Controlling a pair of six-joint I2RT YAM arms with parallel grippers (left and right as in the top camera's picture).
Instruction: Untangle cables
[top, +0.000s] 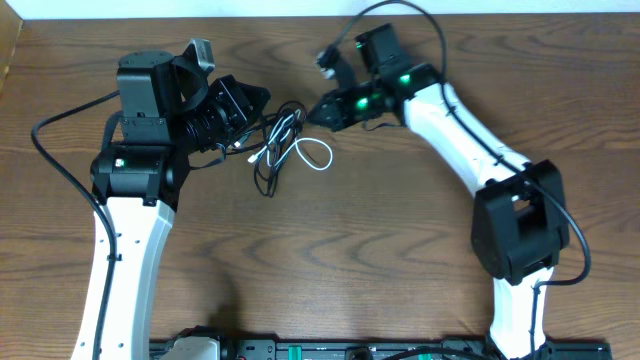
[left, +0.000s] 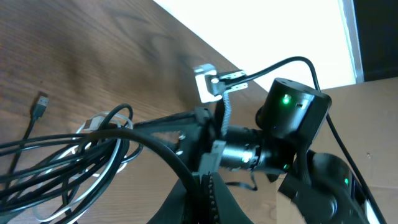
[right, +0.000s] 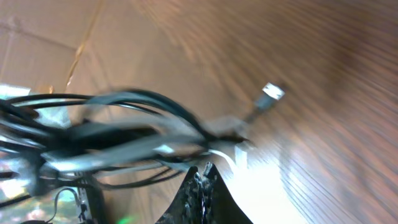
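The cables hang tangled from my left gripper above the table's far middle. The thin black cable (top: 266, 172) loops toward the front, and the white cable (top: 316, 154) forms a small loop on the right. My left gripper (top: 254, 106) is shut on a strand of the black cable (left: 74, 149), which runs between its fingers (left: 208, 182). A small plug (left: 41, 102) hangs loose in the air. My right gripper (top: 314, 110) is at the tangle's right end. Its tips (right: 202, 169) are shut just under the blurred bundle (right: 124, 134) and a white strand (right: 222, 155). I cannot tell whether they pinch a strand.
Another plug end (right: 272, 92) hangs in the air beside the bundle. The right arm's wrist (left: 286, 124) fills the left wrist view close behind the tangle. Cardboard (left: 373, 130) stands past the table's far edge. Thick black arm wires (top: 60, 160) trail at the left.
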